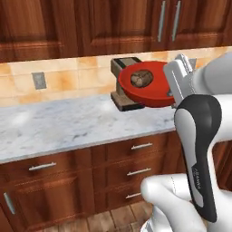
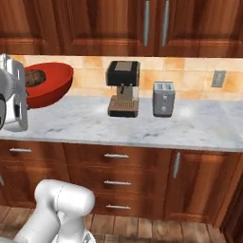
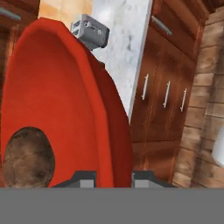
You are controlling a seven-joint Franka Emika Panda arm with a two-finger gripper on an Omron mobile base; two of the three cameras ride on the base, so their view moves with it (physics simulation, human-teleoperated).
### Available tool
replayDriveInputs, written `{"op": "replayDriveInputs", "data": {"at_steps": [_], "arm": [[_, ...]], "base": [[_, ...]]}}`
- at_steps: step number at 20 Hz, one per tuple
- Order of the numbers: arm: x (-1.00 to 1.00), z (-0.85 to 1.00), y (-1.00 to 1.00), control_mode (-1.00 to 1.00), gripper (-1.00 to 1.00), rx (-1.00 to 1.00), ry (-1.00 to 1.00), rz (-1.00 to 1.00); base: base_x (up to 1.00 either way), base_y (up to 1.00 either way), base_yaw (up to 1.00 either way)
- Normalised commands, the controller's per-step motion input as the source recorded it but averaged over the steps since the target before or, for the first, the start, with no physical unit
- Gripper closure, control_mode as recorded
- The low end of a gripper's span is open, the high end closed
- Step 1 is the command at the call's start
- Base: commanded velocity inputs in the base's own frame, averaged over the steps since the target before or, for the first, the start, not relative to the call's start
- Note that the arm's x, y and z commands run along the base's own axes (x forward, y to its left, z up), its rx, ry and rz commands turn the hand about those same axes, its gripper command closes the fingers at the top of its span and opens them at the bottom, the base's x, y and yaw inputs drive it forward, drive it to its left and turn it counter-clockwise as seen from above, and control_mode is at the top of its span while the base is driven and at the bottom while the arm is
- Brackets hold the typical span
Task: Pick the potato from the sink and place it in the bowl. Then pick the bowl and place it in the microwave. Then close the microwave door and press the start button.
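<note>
I see the potato [image 1: 142,78] lying inside the red bowl [image 1: 152,93], against its lower inner wall. The bowl is tilted only a little, its open face turned mostly upward, and it hangs in the air above the counter [image 1: 68,124] rather than resting on it. In the hand view the bowl's rim [image 3: 114,144] runs down between my two finger tips, so the gripper [image 3: 113,179] has its jaws pinching that rim, with the potato [image 3: 27,156] on the inside of the wall just beside them.

From the right base view the bowl [image 2: 52,83] sits at the far left, partly behind my white hand, with the potato [image 2: 34,77] showing dark inside it. To the right of the bowl stands a coffee machine [image 2: 123,88] on the counter, well apart from the bowl in this view; in the left base view the bowl overlaps the front of that machine [image 1: 123,97]. Further right of the bowl, beyond the coffee machine, is a grey toaster [image 2: 163,98], which also shows past the bowl's rim in the hand view [image 3: 89,31]. Below the bowl run the wooden drawers [image 2: 116,175] under the counter.
</note>
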Motion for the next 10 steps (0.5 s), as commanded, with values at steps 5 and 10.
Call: {"op": "replayDriveInputs", "data": {"at_steps": [5,10], "arm": [[0.0,0.0,0.0,1.0,1.0,0.0,0.0,0.0],[0.0,0.0,0.0,1.0,1.0,0.0,0.0,0.0]], "base": [[0.26,0.28,0.62],[0.29,0.03,0.63]]}}
